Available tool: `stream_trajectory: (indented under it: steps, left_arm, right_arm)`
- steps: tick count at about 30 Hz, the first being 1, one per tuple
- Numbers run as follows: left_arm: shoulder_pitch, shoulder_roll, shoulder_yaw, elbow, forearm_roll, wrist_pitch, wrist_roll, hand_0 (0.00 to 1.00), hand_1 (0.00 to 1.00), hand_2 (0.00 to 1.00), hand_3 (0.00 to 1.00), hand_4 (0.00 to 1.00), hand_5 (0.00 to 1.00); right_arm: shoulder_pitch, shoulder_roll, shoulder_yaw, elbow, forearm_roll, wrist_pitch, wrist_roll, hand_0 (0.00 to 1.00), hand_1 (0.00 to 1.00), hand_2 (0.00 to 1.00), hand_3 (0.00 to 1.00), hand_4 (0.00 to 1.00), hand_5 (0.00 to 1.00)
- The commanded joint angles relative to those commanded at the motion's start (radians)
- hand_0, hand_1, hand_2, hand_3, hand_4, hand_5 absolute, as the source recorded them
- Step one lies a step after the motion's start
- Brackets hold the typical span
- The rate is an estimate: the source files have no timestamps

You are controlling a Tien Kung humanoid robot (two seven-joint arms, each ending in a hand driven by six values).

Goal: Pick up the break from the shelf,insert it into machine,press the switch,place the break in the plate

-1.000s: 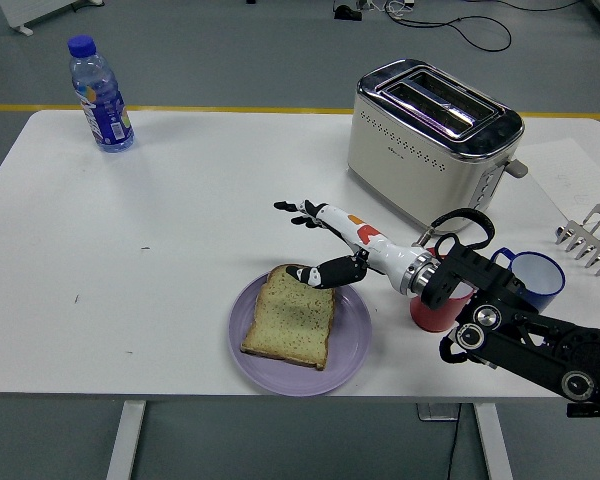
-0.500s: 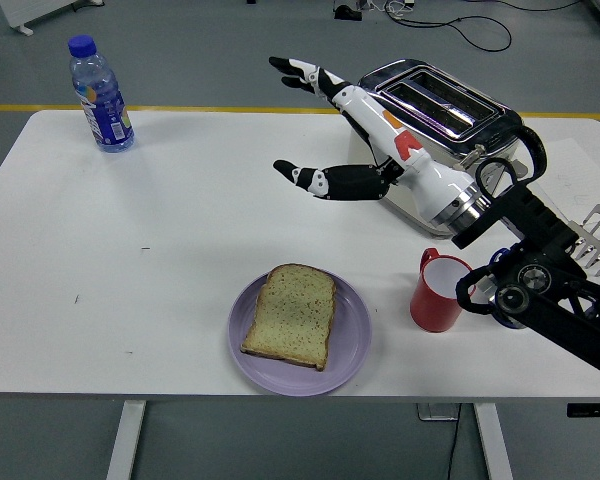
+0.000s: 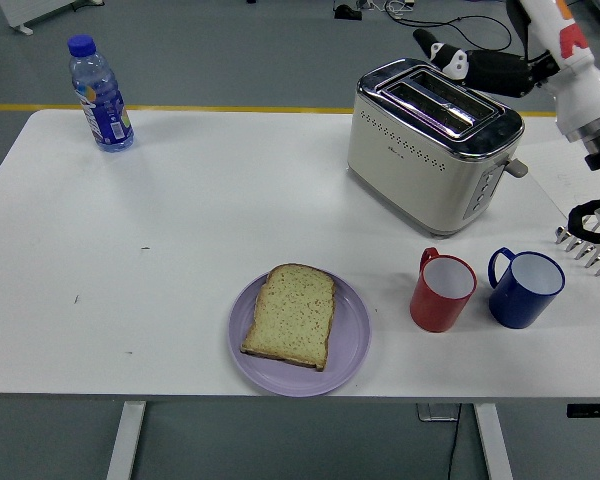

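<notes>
Bread: the pale, toasted square slice of bread (image 3: 292,316) lay flat on the round lilac plate (image 3: 352,350), nothing touching it, near the table's front edge.
Plate: it sat on the white table (image 3: 180,230), just left of the red mug (image 3: 441,291), with the blue mug (image 3: 524,288) next to that one.
Right hand: the black-fingered right hand (image 3: 475,66) on its white forearm hung high at the upper right, above and behind the toaster; the fingers looked loosely extended and gripped nothing.
What changed: a second earlier that hand was down at the plate's rim with its fingertips on the slice; half a second earlier it was already raised and spread in front of the toaster; by this moment it had pulled back almost out of view.
Toaster: the cream and chrome two-slot toaster (image 3: 430,140) stood behind the mugs, its slots empty as far as could be seen.
Rack: a corner of the silver wire rack (image 3: 592,247) showed at the right edge.
Bottle: the clear water bottle with a blue cap (image 3: 99,94) stood at the far left corner, well apart.
Left hand: not visible.
Meaning for the task: the slice was released on the plate, so the last step looked complete and the arm seemed to be retiring.
</notes>
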Motion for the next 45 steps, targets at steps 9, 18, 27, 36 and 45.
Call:
stream_trajectory:
  steps: [9, 18, 27, 36, 45]
  left_arm:
    - [0.015, 0.0, -0.014, 0.0, 0.018, 0.001, 0.001, 0.61, 0.452, 0.429, 0.555, 0.285, 0.924]
    - [0.033, 0.0, -0.079, 0.0, 0.093, -0.004, 0.008, 0.61, 0.453, 0.429, 0.555, 0.289, 0.931]
    - [0.057, 0.0, -0.18, 0.0, 0.204, -0.013, 0.016, 0.61, 0.456, 0.434, 0.556, 0.29, 0.934]
    - [0.031, 0.0, -0.194, 0.0, 0.233, -0.026, 0.007, 0.61, 0.461, 0.46, 0.553, 0.287, 0.929]
    - [0.017, 0.0, -0.194, 0.0, 0.262, -0.038, -0.002, 0.608, 0.464, 0.465, 0.551, 0.286, 0.93]
  right_arm:
    - [-0.242, -0.067, 0.266, -0.031, 0.2, 0.044, -0.038, 0.915, 0.847, 0.864, 0.843, 0.601, 0.236]
    - [-0.491, -0.023, 0.445, -0.027, 0.458, 0.113, -0.035, 0.857, 0.801, 0.814, 0.784, 0.605, 0.238]
    - [-0.736, 0.063, 0.581, 0.059, 0.723, 0.166, -0.014, 0.792, 0.757, 0.755, 0.711, 0.601, 0.239]
    - [-0.912, 0.154, 0.711, 0.129, 0.756, 0.272, -0.075, 0.773, 0.733, 0.738, 0.686, 0.603, 0.236]
    - [-0.998, 0.207, 0.714, 0.155, 0.843, 0.348, -0.078, 0.764, 0.723, 0.726, 0.671, 0.604, 0.234]
